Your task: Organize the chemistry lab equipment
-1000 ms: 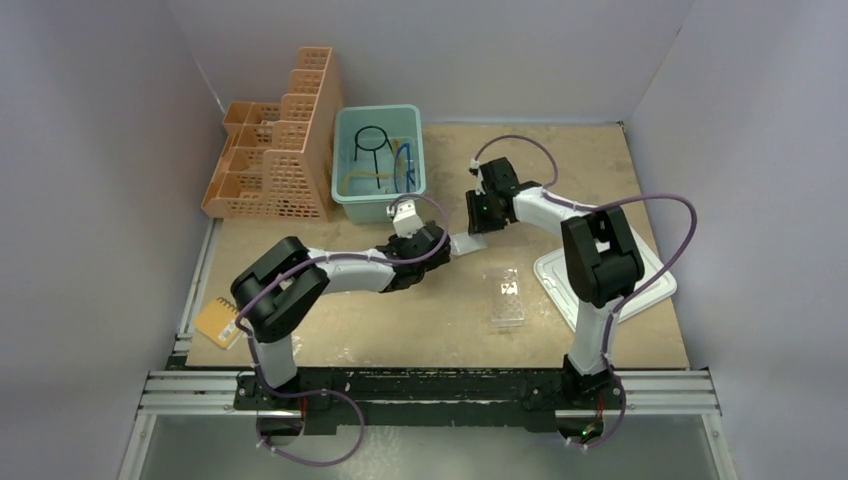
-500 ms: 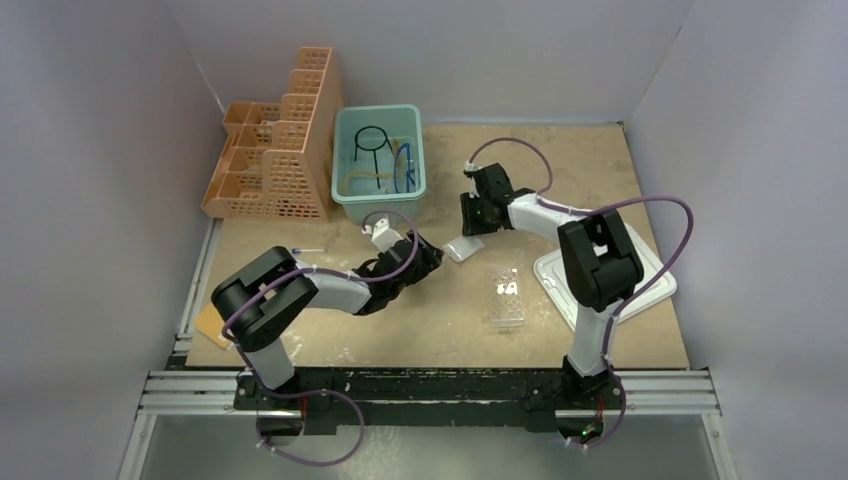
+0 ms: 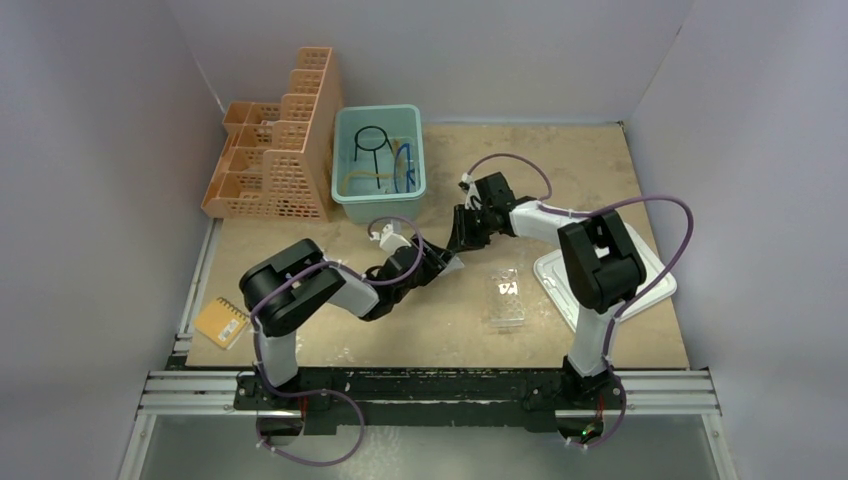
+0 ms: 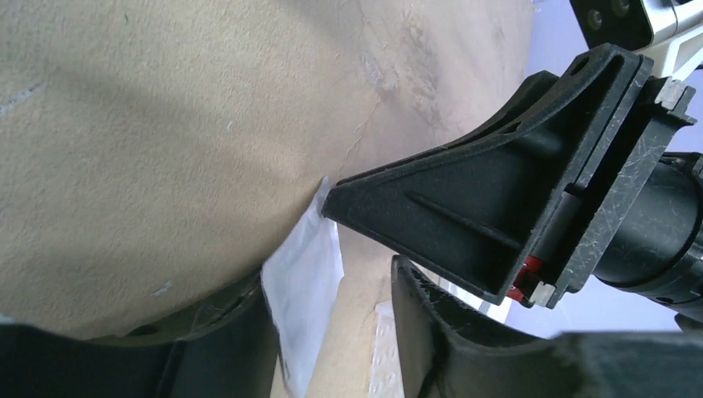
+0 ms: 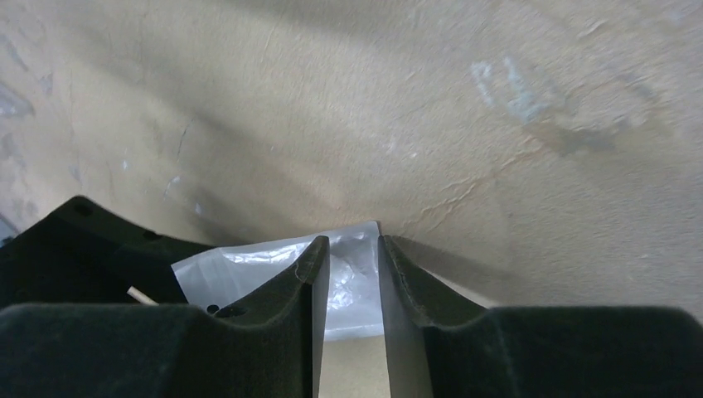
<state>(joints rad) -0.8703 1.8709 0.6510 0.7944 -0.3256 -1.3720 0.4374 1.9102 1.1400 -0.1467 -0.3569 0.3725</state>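
A small clear plastic bag (image 3: pixel 452 265) lies on the table between my two grippers. My left gripper (image 3: pixel 438 264) is low at the bag's left side. In the left wrist view the bag (image 4: pixel 303 282) rests against the left finger (image 4: pixel 224 348), and the left gripper (image 4: pixel 332 282) is open. My right gripper (image 3: pixel 461 238) comes down on the bag from behind. In the right wrist view the right gripper (image 5: pixel 351 249) has its fingers a narrow gap apart, with the bag (image 5: pixel 356 278) showing through the gap. A clear tube rack (image 3: pixel 505 297) lies to the right.
A teal bin (image 3: pixel 345 205) at the back holds a black wire ring (image 3: pixel 373 137), an amber hose and blue items. The orange lattice rack (image 3: pixel 280 150) stands to its left. An orange notepad (image 3: pixel 220 320) lies at the near left. A white lid (image 3: pixel 640 285) lies under the right arm.
My right gripper has come left and down onto the bag. The left gripper has stayed low and closed in on the bag from the left. Both pairs of jaws have narrowed.
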